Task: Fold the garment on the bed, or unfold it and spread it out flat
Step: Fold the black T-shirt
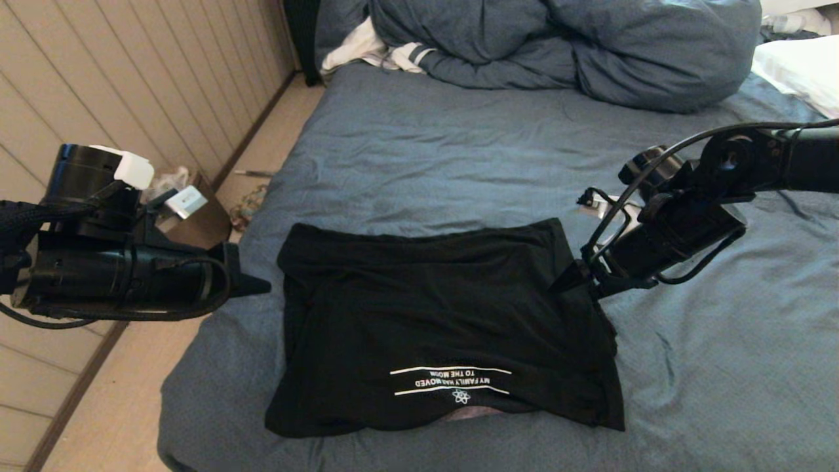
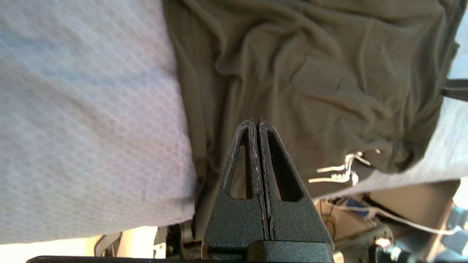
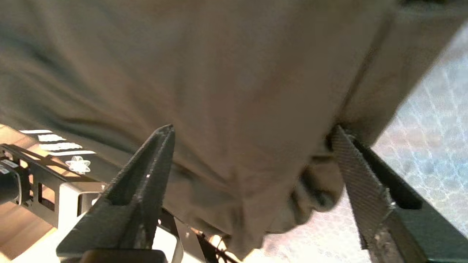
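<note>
The garment (image 1: 432, 314), a black T-shirt, lies in a folded rectangle on the slate-blue bed (image 1: 459, 151), with white lettering (image 1: 451, 380) near its front edge. My left gripper (image 1: 262, 286) hovers just off the shirt's left edge, shut and empty. In the left wrist view its tips (image 2: 256, 120) meet above the crumpled garment (image 2: 292, 73). My right gripper (image 1: 580, 285) is at the shirt's right edge, open. In the right wrist view its gripper (image 3: 252, 128) stands wide apart around a loose bunch of the garment (image 3: 219, 73), not pinching it.
A bulky blue duvet (image 1: 557, 46) fills the far end of the bed, with a white stripe-cuffed cloth (image 1: 373, 52) beside it and a white pillow (image 1: 799, 65) at far right. The bed's left edge drops to the floor (image 1: 262, 151), where a cluttered low stand (image 1: 196, 216) sits by the panelled wall.
</note>
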